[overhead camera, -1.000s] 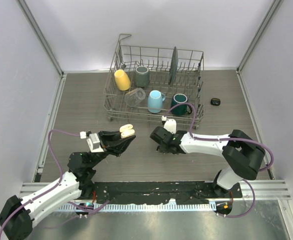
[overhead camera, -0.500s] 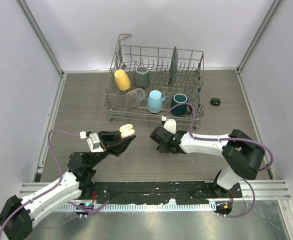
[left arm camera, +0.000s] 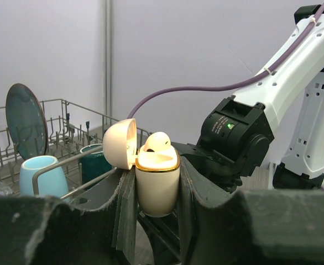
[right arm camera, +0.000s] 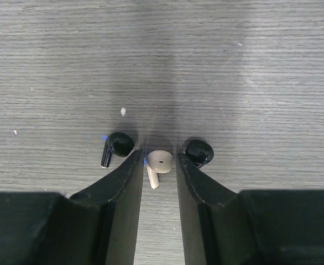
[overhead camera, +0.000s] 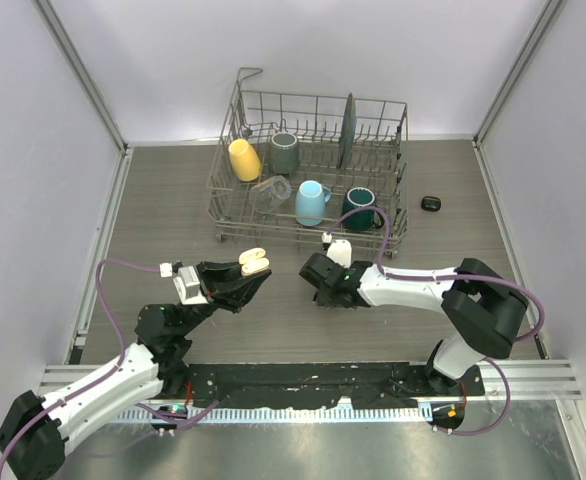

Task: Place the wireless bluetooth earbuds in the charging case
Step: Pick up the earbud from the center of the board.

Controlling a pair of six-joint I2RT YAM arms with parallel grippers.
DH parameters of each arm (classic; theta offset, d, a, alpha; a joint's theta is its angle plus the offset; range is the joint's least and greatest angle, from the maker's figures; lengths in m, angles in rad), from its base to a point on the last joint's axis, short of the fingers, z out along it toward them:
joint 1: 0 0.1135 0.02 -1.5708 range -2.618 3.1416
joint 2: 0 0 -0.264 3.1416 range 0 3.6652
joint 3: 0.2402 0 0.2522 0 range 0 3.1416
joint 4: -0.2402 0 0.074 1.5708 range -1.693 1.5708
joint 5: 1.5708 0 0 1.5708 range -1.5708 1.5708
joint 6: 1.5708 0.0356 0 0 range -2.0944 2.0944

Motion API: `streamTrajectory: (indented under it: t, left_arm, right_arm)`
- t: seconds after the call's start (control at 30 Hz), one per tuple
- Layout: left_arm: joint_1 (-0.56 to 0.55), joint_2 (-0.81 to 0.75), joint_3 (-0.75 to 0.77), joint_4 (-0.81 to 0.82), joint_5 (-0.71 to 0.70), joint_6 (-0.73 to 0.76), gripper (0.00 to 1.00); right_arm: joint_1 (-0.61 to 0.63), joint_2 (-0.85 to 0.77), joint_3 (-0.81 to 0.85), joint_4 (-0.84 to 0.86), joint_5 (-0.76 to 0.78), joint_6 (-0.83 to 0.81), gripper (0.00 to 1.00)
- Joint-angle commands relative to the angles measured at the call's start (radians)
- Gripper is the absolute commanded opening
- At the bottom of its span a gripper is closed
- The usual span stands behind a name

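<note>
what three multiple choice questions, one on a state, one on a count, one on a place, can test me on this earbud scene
1. The lid of the cream charging case is: A open; B shut; C missing.
2. How many black earbuds flank the loose cream earbud? A one; B two; C four.
3. The loose cream earbud lies: A between the fingers of the right end effector; B inside the charging case; C atop a black earbud.
Answers: 1 A, the left wrist view shows the lid swung back; 2 B, one lies on each side; 3 A, a finger stands on either side of it.
</note>
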Motion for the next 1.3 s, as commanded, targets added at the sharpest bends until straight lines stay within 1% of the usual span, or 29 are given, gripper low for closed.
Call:
streamTrajectory:
  t: [0.0,0.3,0.47,0.63,0.8,0.9,1.0,1.17,1.2,1.27]
  left_arm:
    - [0.005,0.001,-0.003,0.043,-0.014,0.019,0.00]
    - [0.005,-0.015,-0.014,0.043,-0.025,0.022,0.00]
    - [0.005,-0.035,-0.018,0.028,-0.034,0.026,0.00]
    - [0.005,-0.042,-0.020,0.019,-0.037,0.028,0.00]
    - [0.005,-0.042,-0.021,0.019,-0.037,0.029,0.00]
    - [0.006,-0.039,-0.020,0.019,-0.037,0.028,0.00]
    - [0.005,-0.041,-0.020,0.019,-0.037,0.029,0.00]
    - [0.005,-0.044,-0.018,0.015,-0.037,0.029,0.00]
    - [0.005,-0.044,-0.018,0.014,-0.037,0.029,0.00]
    - [0.006,-0.042,-0.017,0.015,-0.034,0.028,0.00]
  right_arm:
    - [-0.001,0.010,0.042,0.000,0.013,0.007,0.36]
    - [-0.001,0.027,0.044,0.015,0.007,0.013,0.36]
    - [-0.001,0.035,0.047,0.011,0.010,0.017,0.35]
    - [-0.001,0.037,0.044,0.006,0.012,0.019,0.29]
    - [-0.001,0.026,0.041,0.004,0.013,0.019,0.27]
    - [-0.001,0.024,0.038,0.001,0.010,0.016,0.27]
    - [-0.001,0.021,0.030,0.001,0.009,0.017,0.30]
    - [-0.003,0.021,0.024,0.003,0.007,0.017,0.30]
    - [-0.003,0.021,0.024,0.003,0.006,0.017,0.27]
    - [-0.001,0.020,0.022,0.004,0.006,0.017,0.25]
